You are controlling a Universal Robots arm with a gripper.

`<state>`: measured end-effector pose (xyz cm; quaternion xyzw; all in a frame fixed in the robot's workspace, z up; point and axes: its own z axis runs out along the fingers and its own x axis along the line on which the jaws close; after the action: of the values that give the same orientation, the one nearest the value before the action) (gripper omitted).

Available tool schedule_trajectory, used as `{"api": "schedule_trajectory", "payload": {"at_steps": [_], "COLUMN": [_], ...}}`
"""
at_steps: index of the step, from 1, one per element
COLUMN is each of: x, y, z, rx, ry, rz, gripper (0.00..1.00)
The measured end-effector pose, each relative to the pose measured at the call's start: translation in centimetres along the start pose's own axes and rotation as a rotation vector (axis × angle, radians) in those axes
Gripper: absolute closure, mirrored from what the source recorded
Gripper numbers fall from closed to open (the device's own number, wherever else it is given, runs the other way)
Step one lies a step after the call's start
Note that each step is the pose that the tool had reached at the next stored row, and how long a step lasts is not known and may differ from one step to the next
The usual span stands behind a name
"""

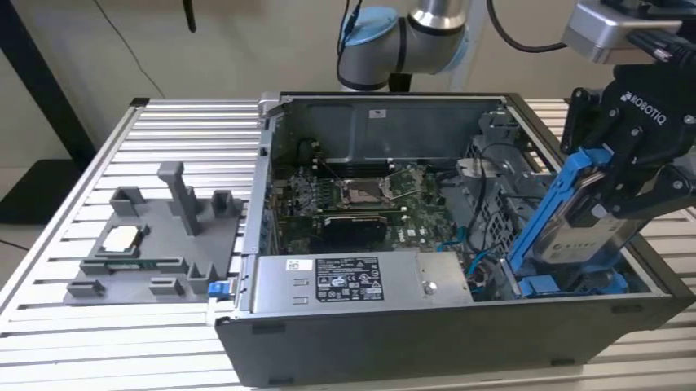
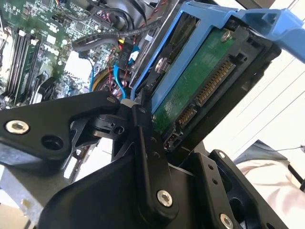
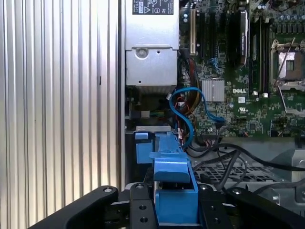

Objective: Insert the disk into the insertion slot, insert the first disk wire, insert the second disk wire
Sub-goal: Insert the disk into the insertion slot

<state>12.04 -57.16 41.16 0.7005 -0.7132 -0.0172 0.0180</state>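
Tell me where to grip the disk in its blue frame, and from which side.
Likely the upper part of the blue frame, coming from above the open case. The disk stands tilted with its lower end down in the case, so just the upper end is free. The end effector is shut on it there.

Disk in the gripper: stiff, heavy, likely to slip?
Probably rigid: the disk is a metal slab in a blue carrier. Likely dense for its size; held tilted by the gripper, it might pivot. Its exposed circuit board looks fragile against knocks.
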Motion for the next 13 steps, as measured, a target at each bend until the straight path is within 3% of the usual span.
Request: {"api": "schedule_trajectory", "payload": {"at_steps": [5, 13], "x": [0.00, -0.01], "y": [-0.03, -0.10], "z": [0.36, 1.78], "rx": [-0.0002, -0.0054], "ry": [0.0003, 0.0004], "rz": [0.000, 0.000], "gripper": [0.67, 0.67]}}
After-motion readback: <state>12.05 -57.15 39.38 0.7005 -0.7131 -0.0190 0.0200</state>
